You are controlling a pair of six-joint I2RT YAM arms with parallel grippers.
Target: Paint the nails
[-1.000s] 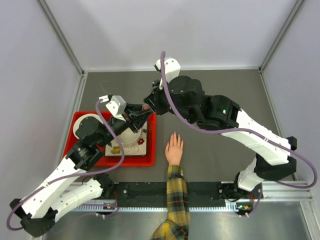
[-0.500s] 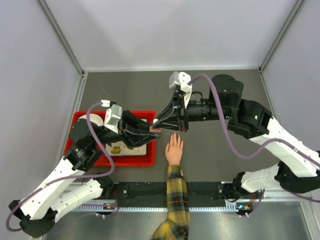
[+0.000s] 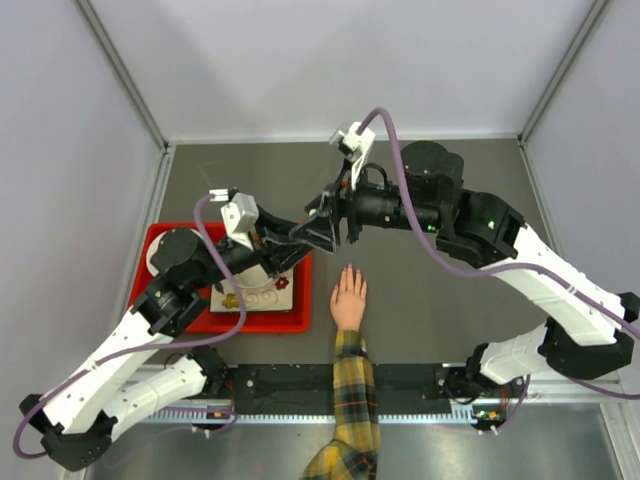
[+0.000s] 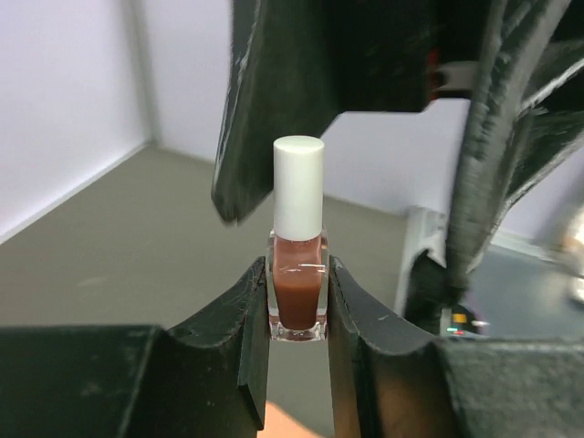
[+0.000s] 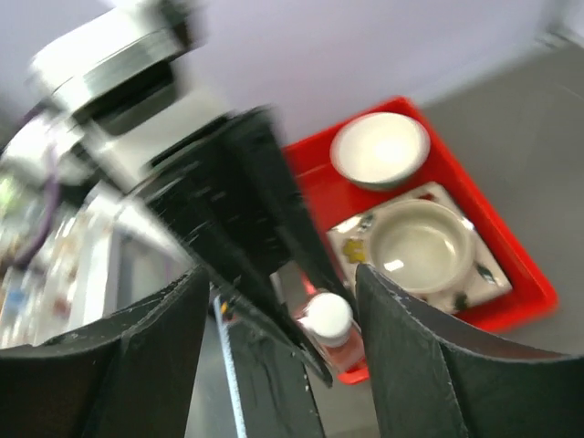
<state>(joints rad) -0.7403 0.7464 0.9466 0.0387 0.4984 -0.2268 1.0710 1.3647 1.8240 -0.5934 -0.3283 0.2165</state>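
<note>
The left gripper [image 4: 298, 285] is clamped tight on a white-capped nail polish bottle [image 4: 298, 239]; the right gripper [image 5: 278, 283] stands spread either side of that cap, apart from it; the nails [image 3: 350, 270] tip a human hand [image 3: 349, 298] lying flat on the table [image 3: 440, 300], just beside the red tray [image 3: 296, 322].

Tray [image 3: 270, 323]: on counter [image 3: 420, 320], left; bowls [image 5: 380, 151] side by side in it. Hand [image 3: 349, 298]: on counter, just right of tray. Bottle [image 4: 298, 233]: upright between left end effector [image 4: 298, 274] fingers.

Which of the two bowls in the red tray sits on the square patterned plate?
The duller cream bowl, nearer the white-capped bottle; the brighter white bowl beyond it rests directly on the red tray.
</note>
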